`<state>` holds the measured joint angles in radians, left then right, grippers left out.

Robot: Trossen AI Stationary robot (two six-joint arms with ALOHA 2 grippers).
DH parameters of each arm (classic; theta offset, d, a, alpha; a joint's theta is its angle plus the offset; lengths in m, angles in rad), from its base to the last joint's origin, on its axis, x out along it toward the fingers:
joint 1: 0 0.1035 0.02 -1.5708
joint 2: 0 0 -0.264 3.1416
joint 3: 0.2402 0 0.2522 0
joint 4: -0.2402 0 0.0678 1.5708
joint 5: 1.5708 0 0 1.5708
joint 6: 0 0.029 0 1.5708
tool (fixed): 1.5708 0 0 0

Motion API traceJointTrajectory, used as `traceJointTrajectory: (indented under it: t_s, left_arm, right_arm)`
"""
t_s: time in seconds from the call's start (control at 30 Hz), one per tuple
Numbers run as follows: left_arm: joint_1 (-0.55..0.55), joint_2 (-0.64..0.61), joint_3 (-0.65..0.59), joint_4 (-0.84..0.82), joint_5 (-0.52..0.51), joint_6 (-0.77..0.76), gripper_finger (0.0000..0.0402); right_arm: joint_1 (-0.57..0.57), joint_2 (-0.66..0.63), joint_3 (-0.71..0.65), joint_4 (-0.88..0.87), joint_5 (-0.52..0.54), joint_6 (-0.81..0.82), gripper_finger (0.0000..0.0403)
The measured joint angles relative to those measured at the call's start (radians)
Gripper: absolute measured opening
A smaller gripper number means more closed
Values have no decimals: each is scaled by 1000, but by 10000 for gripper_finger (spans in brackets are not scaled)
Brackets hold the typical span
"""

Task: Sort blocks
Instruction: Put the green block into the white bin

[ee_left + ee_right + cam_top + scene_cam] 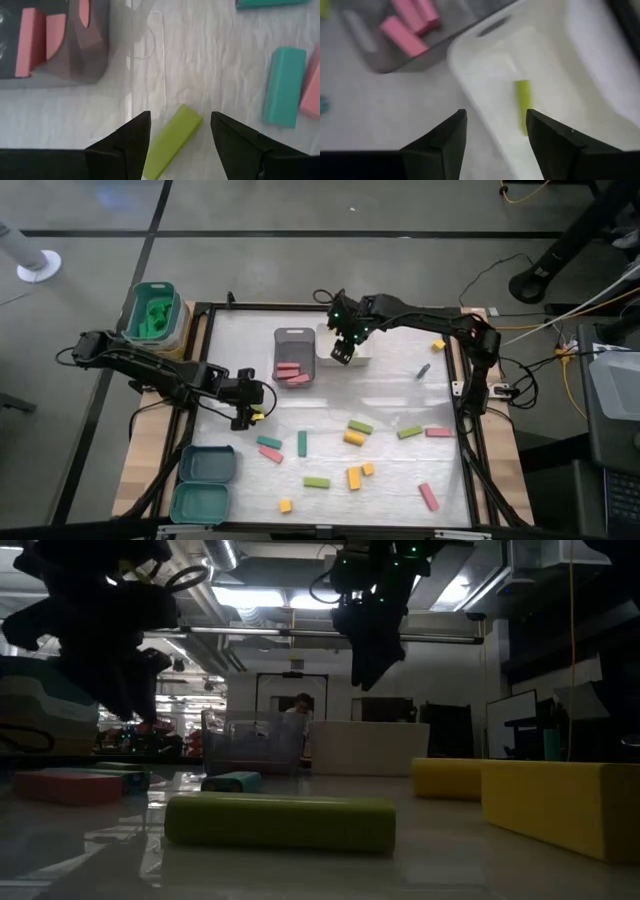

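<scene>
My left gripper (247,410) is open, low over the table's left middle. In the left wrist view a light green bar (172,140) lies flat on the table between my left gripper's (180,116) spread fingers. My right gripper (342,350) is open and hangs above the white tray (358,352) at the far middle. One yellow-green bar (522,106) lies in that tray (485,65) beyond my right gripper (496,114). Pink bars (292,370) lie in the grey tray (293,337). Loose blocks lie across the near half: teal (269,442), pink (271,453), green (360,426), yellow (354,478).
A green bin (152,315) holding green pieces stands off the table's far left corner. Two teal trays (205,465) (198,502) sit at the near left. A yellow block (438,345) and a small teal one (424,370) lie at the far right. Bare tabletop lies around the middle.
</scene>
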<state>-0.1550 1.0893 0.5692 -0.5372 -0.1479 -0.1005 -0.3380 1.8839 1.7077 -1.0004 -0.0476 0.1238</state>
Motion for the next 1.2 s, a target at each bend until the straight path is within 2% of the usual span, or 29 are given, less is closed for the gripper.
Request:
traceJointTrajectory:
  t_s: [0.2,0.4,1.07,1.2]
  left_arm:
    - [7,0,-3,1,14,29,196]
    - [7,8,-3,0,18,68,196]
    - [8,262,-2,24,11,133,196]
    - [7,287,1,24,18,134,177]
  right_arm:
    - [25,0,0,0,-183,1,202]
    - [63,0,0,2,-281,1,202]
    - [322,0,0,3,-276,-2,202]
    - [366,0,0,-16,-271,-37,202]
